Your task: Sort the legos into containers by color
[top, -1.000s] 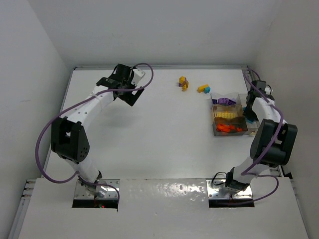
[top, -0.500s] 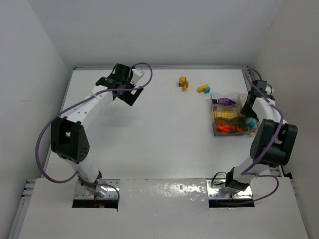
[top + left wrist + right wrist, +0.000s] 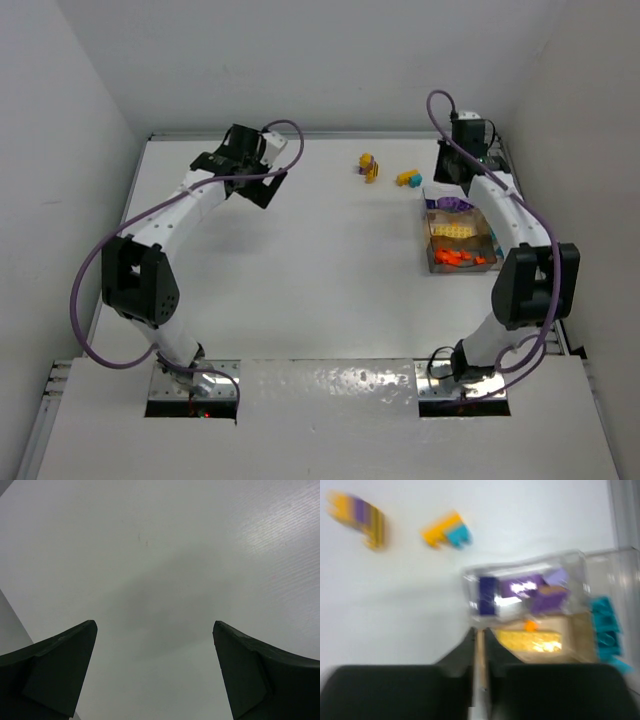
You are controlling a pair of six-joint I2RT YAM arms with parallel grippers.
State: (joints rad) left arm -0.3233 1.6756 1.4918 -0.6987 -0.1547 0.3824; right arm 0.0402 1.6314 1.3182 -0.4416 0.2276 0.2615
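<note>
Clear plastic walls over a brownish floor make up the small divided rectangular box (image 3: 429, 232) (image 3: 530, 561) on the white table (image 3: 320, 280), and I place everything else against it. The purple bricks (image 3: 452, 204) (image 3: 540, 590) fill the compartment at its far end. The yellow bricks (image 3: 455, 230) (image 3: 530, 640) lie in the middle one, and the orange bricks (image 3: 460, 258) sit in the end nearest the arm bases. In the blurred right wrist view a row of teal bricks (image 3: 605, 627) lies along the side of the box away from the open table. One small orange piece (image 3: 531, 625) shows at the divider between purple and yellow. Two clumps lie loose outside the box. The yellow-and-teal clump (image 3: 408, 179) (image 3: 447, 532) is near its far corner on the open-table side. The yellow-and-purple striped clump (image 3: 368, 167) (image 3: 362, 517) is a little farther out the same way. The right gripper (image 3: 452, 170) (image 3: 480, 632) hangs above the far end of the box with its black fingers pressed together and nothing between them. In its own camera the tips line up with the box wall that faces the open table. The left gripper (image 3: 262, 188) (image 3: 155, 625) is well apart from the box, across the table near the back. Its dark fingers are spread as wide as they go, holding nothing, with only bare tabletop beneath.
</note>
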